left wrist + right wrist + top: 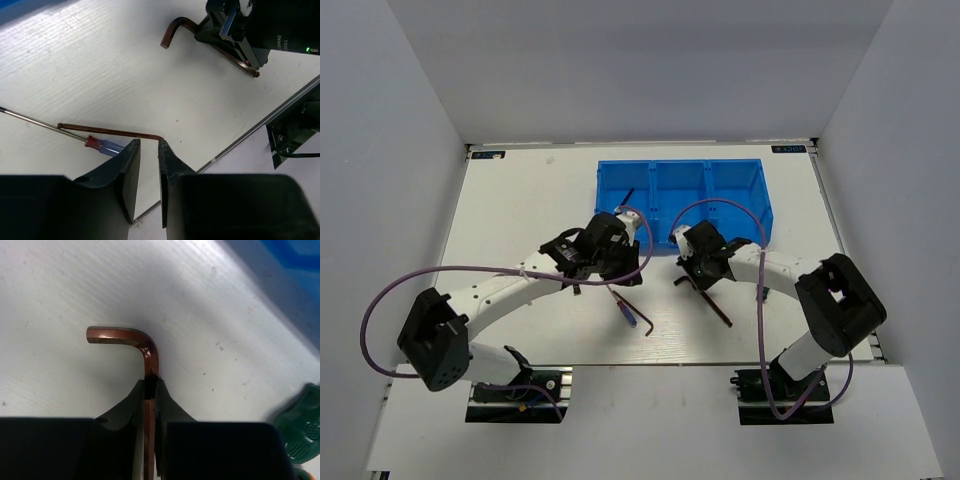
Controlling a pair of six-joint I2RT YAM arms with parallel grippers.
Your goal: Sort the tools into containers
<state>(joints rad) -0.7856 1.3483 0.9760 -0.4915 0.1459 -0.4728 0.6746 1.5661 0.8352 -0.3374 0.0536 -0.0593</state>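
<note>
Right pincer (150, 385) is clenched on the shaft of a hex key (120, 335), bent end protruding, low at the table (100, 60) just in front of the tray (680, 164). Left pincer (149, 145) stands narrowly parted, holding nothing, tips well above a thin key (110, 132) crossing a screwdriver (104, 146). Recommended: lift the hex key straight up, grip firm against swivel, and clear the tray wall before releasing.

On my screen the left arm (500, 290) and right arm (775, 262) are white tubes between blocky black joint housings, each trailing a looping purple cable (380, 300). I see matte black, wedge-shaped fingers (125, 175), and a wrist block (280, 25) with white lettering and a green light (306, 49).
</note>
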